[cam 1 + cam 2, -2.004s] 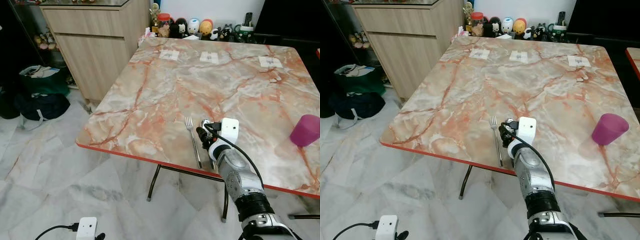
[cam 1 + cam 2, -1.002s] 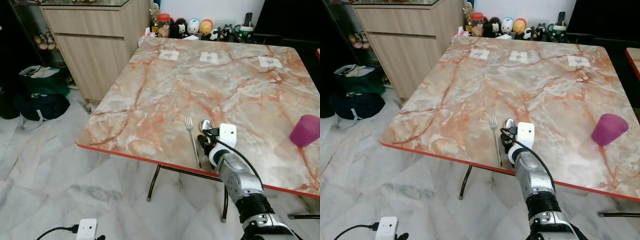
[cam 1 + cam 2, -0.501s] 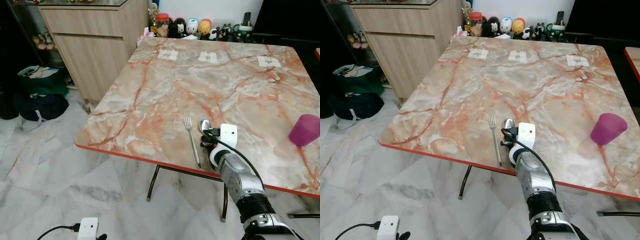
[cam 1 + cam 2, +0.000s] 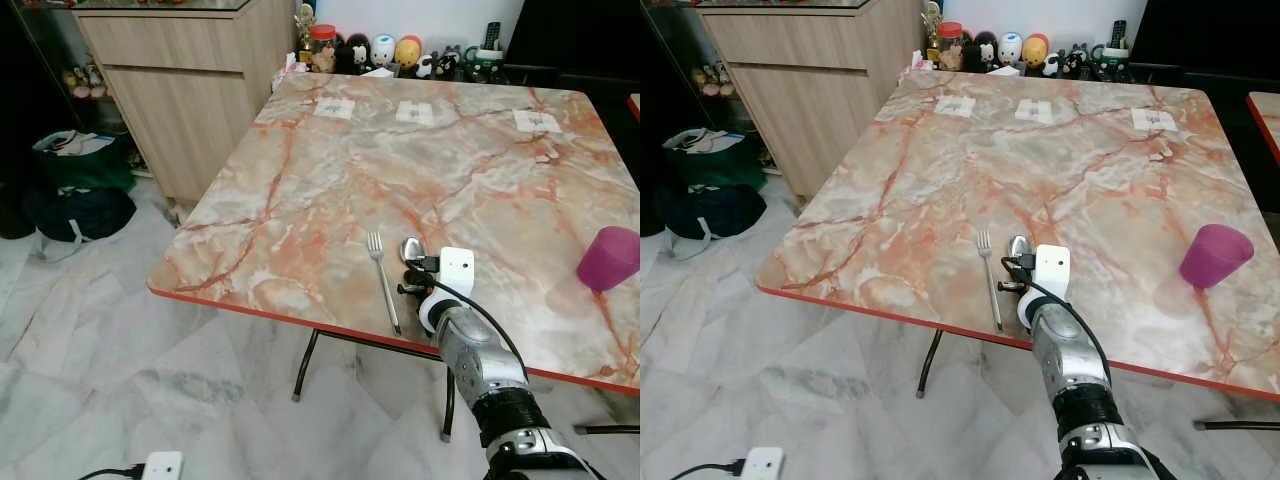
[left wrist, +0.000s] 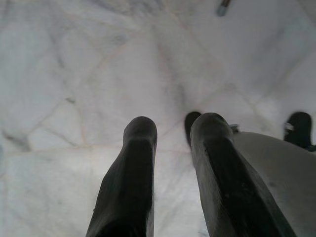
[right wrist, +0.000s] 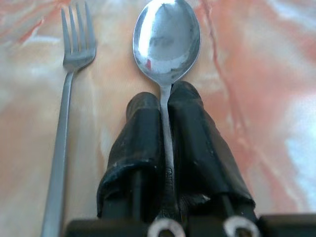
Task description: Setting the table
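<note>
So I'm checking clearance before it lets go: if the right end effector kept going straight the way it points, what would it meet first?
Probably the table top, almost at once: beyond the spoon that the right end effector holds, only bare marble table lies ahead. Fork lies alongside.

Head eyes look down over the table (image 4: 330, 180) — right wrist camera close above it — left wrist faces the floor (image 5: 74, 74).

A red-edged, orange-veined marble table (image 4: 330, 170) stands on grey marble floor tiles (image 4: 90, 340) beside a light wooden cabinet (image 4: 190, 90).
</note>
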